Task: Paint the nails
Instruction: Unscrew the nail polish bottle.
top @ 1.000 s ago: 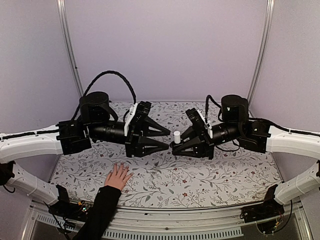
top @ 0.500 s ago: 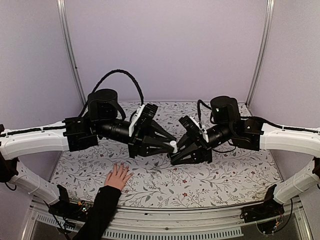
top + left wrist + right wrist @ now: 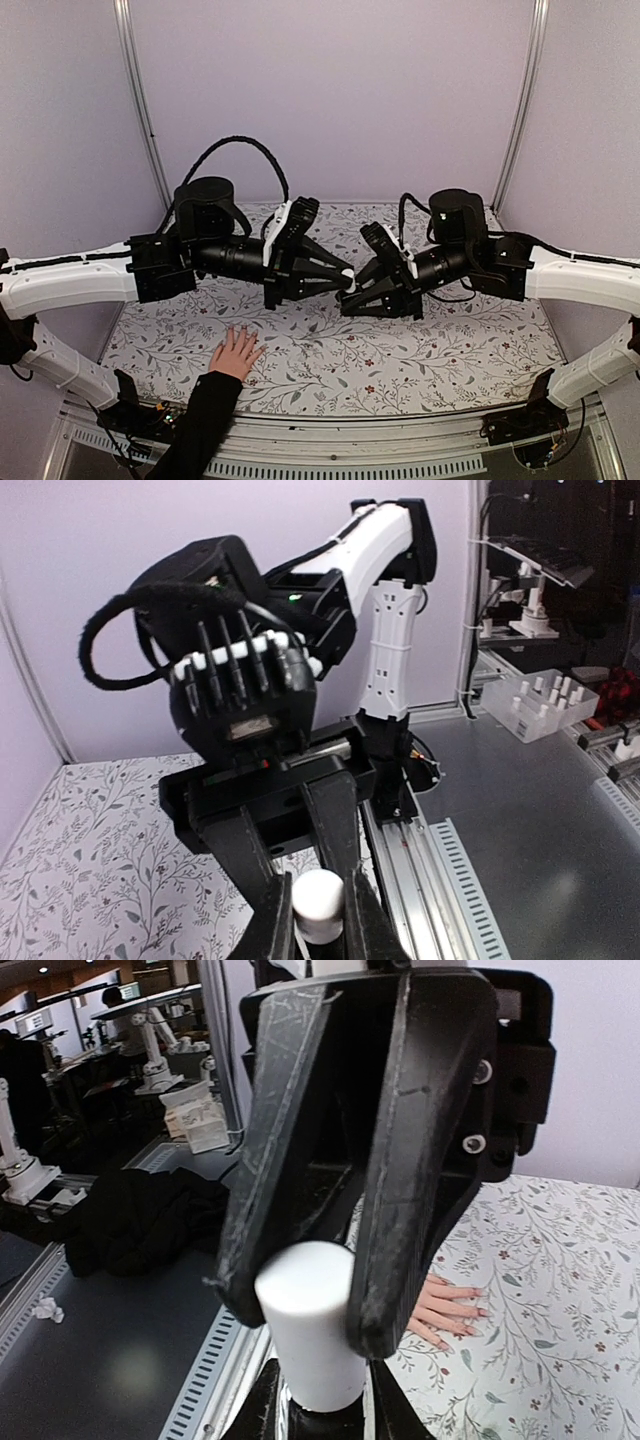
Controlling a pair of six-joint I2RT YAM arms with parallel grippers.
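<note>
With my left tool (image 3: 346,280) clamped on the cap (image 3: 305,1310) and my right tool (image 3: 347,297) on the bottle (image 3: 319,1423), a skewed pull could spill polish near the nails (image 3: 247,334), which lie on the desk (image 3: 450,350) below-left.

From above, the nails (image 3: 245,337) of the hand (image 3: 237,353) at the near left of the counter (image 3: 450,350) are too small to show polish. In the right wrist view the left claw (image 3: 305,1322) hides part of that hand, and the bottom edge cuts off the dark bottle (image 3: 322,1420) just below its white cap (image 3: 300,1285).
</note>
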